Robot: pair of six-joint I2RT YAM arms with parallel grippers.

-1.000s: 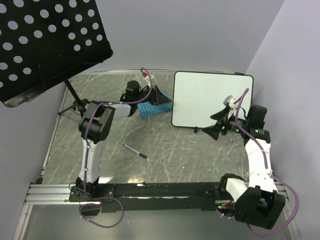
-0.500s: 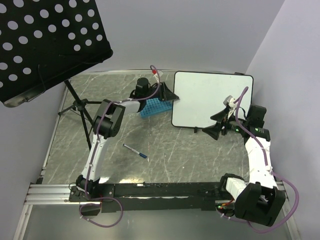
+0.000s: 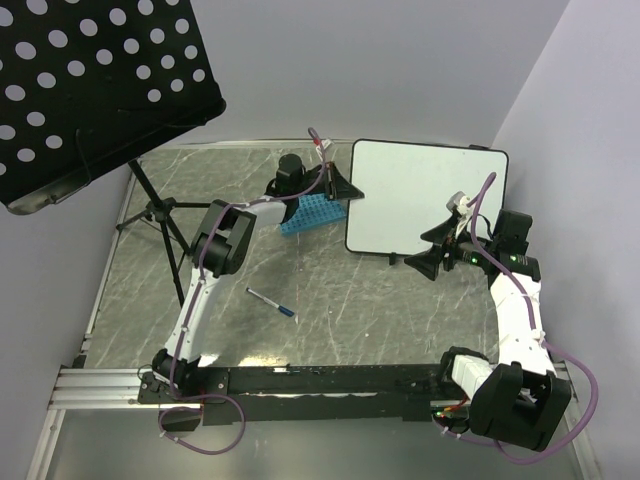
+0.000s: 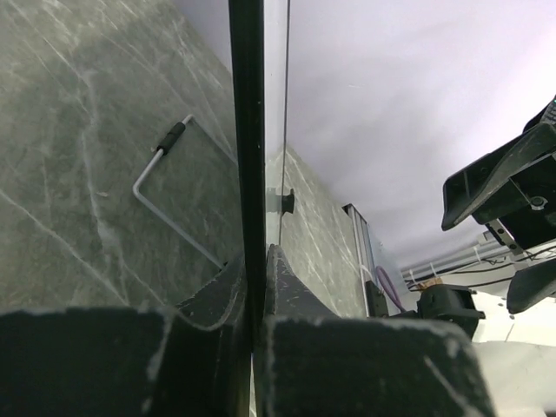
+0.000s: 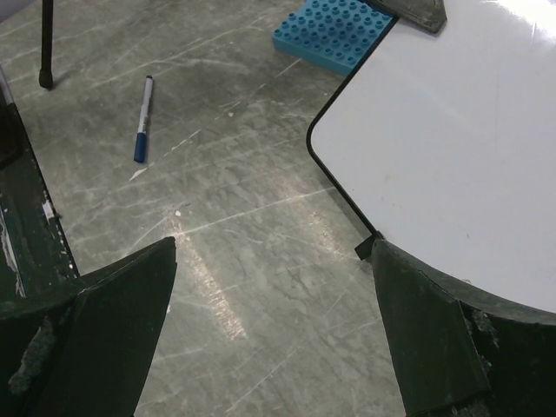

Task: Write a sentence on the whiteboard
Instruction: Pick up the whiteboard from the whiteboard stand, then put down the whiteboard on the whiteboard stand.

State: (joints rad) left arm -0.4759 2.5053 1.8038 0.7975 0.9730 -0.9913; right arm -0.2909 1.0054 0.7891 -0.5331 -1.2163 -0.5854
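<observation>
far left: black perforated metal music stand (image 3: 95,85) on its tripod, off the work.

left of centre: slim white marker pen with a blue cap (image 3: 272,302) lying loose on the grey marbled table (image 3: 330,300), well apart from both arms. judgement: light, round and likely to roll, so take it mid-barrel.

centre, far side: left gripper (image 3: 343,186) reaches over the small blue gridded plastic rack (image 3: 312,212). its fingers (image 4: 228,291) are pressed together on the thin dark rim (image 4: 248,130) of the large white rectangular whiteboard with rounded corners (image 3: 425,200), at the board's left edge about halfway along. the wrist view shows the board edge-on, running straight up out of the pinch.

right of centre: the whiteboard sits on the far right part of the table, small black feet (image 5: 365,248) along its near edge. whether it lies flat or leans, i cannot tell. no blue writing shows on its face (blank in every view).

judgement on handling: a thin, stiff, light panel with a glossy face that looks slippery. the rim is the place to hold it. a one-sided pinch may let it pivot or slide on those feet once pen pressure comes.

right: right gripper (image 3: 435,248) hangs at the board's near edge, jaws spread wide, holding nothing.
</observation>
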